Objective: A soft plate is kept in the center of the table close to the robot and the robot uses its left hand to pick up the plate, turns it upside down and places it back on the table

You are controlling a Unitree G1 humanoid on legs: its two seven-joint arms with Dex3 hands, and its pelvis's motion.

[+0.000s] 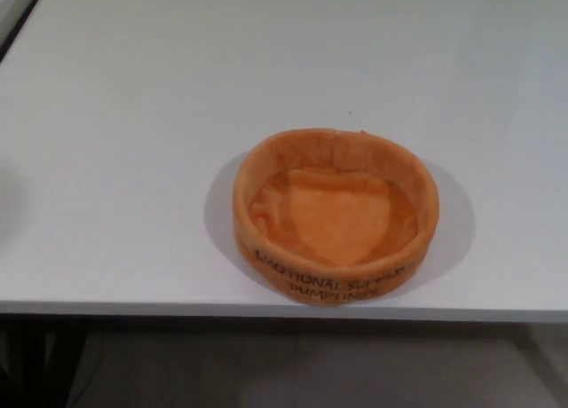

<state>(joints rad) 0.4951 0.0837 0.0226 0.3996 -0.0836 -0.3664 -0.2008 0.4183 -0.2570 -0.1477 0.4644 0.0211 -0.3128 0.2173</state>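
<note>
The orange soft plate (335, 217) sat open side up on the white table (133, 160), near its front edge and about the middle; neither hand showed in the head view, so their state could not be told. By this the task seemed not yet begun; the next move called for the left hand to reach in and take the plate's soft rim before any turning.

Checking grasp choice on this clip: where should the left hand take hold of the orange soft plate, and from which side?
Probably the raised rim of the orange soft plate on its left side, coming in from the left with fingers over the wall. It sits upright, opening upward, so the wall is pinchable, and the white table is bare on that side. Neither hand is in view.
</note>
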